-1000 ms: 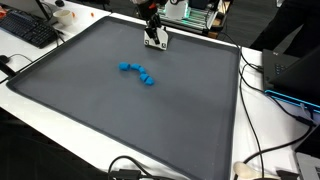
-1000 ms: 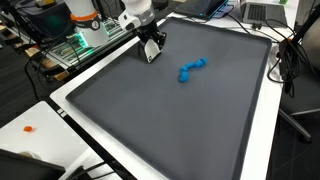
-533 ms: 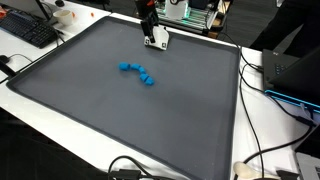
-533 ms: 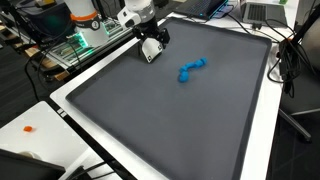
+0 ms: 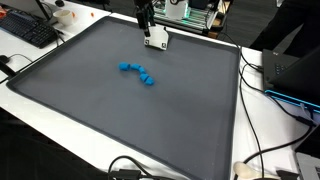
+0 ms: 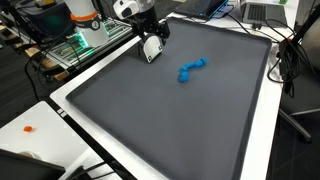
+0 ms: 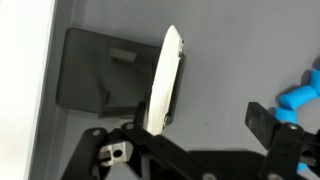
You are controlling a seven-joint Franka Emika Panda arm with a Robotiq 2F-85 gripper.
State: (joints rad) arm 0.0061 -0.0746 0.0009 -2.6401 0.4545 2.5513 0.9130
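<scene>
A small white-and-black block (image 5: 155, 40) stands on edge near the far end of the dark grey mat (image 5: 120, 120), also shown as the block (image 6: 152, 50). My gripper (image 5: 146, 22) hangs just above it, jaws open and holding nothing. In the wrist view the block's white face (image 7: 165, 80) rises beside my left finger (image 7: 142, 112), the gripper (image 7: 200, 122) gapes wide, and the right finger (image 7: 262, 120) stands well away from it. A chain of blue pieces (image 5: 137, 73) lies mid-mat; the blue chain (image 6: 190, 69) and one blue end (image 7: 300, 97) show too.
White table borders the mat (image 6: 150, 120). A keyboard (image 5: 30, 30) lies at one side, cables (image 5: 268, 80) and a dark device (image 5: 295, 75) at another. Electronics (image 5: 195, 15) stand behind the arm. A small orange piece (image 6: 30, 128) sits on the white border.
The jaws have opened off the white-and-black block, and the gripper has lifted slightly away from it. The block stays on the mat; the blue chain has not moved.
</scene>
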